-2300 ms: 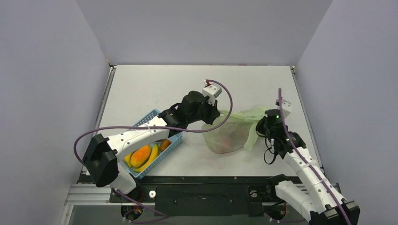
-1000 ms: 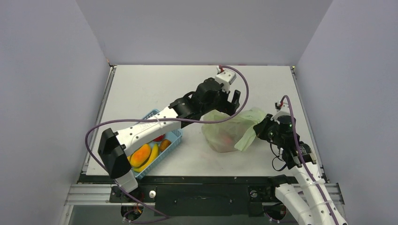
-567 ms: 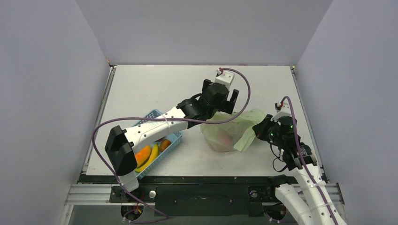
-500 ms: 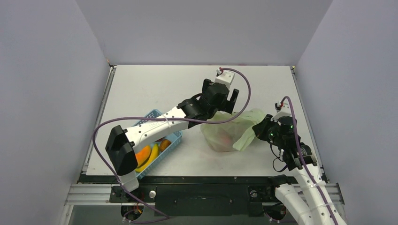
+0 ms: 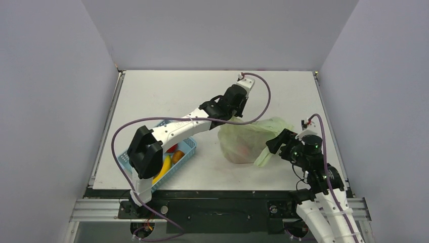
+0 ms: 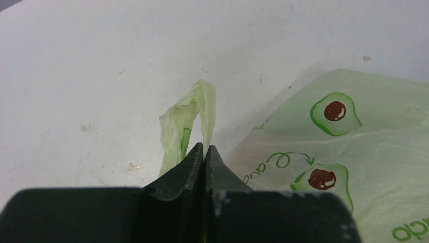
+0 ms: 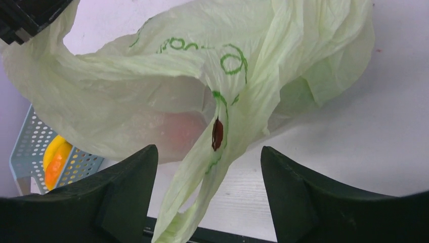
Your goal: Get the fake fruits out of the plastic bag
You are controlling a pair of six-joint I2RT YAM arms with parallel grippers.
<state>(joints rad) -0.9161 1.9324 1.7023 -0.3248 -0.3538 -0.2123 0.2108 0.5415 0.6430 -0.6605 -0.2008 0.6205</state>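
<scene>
Nearest us, the right gripper [image 7: 207, 154] hovers at the near right side of the plastic bag [image 5: 248, 137]. Its fingers stand wide apart, and a loose handle strip [image 7: 200, 195] hangs between them unclamped. The bag lies on the table [image 5: 167, 96] right of centre, nearer the right edge. The fake fruits [image 7: 174, 132] show only as a reddish blur through its film, so we judge none is out yet. At the bag's far side, the left gripper [image 6: 205, 152] is pinched together on a handle loop [image 6: 195, 114]. We judge the step in hand to be opening the bag. Next, the right fingers need a firm hold on their strip so the mouth can be spread.
</scene>
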